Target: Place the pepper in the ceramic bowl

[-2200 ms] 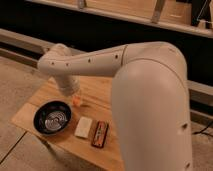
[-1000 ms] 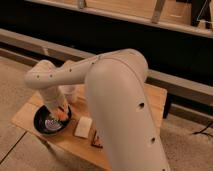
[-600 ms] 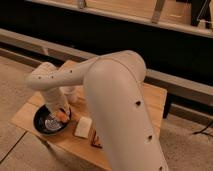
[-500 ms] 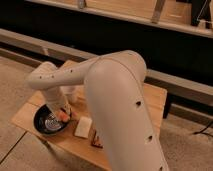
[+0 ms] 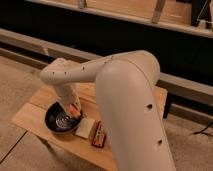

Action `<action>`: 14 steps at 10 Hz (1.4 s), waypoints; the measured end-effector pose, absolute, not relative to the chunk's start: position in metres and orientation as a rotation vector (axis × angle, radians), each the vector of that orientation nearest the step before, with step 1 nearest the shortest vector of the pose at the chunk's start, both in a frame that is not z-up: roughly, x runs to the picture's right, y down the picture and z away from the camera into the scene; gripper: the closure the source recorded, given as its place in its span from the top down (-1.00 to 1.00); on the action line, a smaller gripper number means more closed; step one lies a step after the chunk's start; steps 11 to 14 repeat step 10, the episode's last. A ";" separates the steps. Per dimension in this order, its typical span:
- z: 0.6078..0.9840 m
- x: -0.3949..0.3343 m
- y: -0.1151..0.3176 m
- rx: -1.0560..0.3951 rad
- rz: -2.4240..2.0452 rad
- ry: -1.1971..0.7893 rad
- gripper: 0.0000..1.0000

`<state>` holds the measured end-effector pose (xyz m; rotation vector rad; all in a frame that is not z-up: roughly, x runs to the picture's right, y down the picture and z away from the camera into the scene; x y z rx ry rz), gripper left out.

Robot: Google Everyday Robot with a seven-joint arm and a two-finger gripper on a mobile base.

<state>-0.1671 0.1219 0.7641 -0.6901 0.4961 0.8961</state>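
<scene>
The ceramic bowl (image 5: pixel 56 121), dark with a whitish swirl inside, stands on the front left of the wooden table (image 5: pixel 31 114). My gripper (image 5: pixel 71 109) hangs from the white arm and reaches down over the bowl's right side. The orange-red pepper (image 5: pixel 75 111) shows at the gripper's tip, at the bowl's inner right edge. The gripper's wrist hides part of the bowl's far rim.
A pale flat block (image 5: pixel 85 129) lies just right of the bowl, and a dark rectangular item with red-orange markings (image 5: pixel 99 135) lies beside it. My large white arm body (image 5: pixel 132 115) covers the table's right part. A dark wall with ledges runs behind.
The arm swung left and down from above the table's middle, and the bowl has been moved to the right. In the last second the arm has kept moving.
</scene>
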 end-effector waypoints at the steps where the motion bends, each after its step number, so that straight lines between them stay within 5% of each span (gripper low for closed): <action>1: 0.764 -0.166 0.122 -0.690 0.897 0.497 0.31; 14: 0.764 -0.168 0.122 -0.690 0.894 0.496 0.31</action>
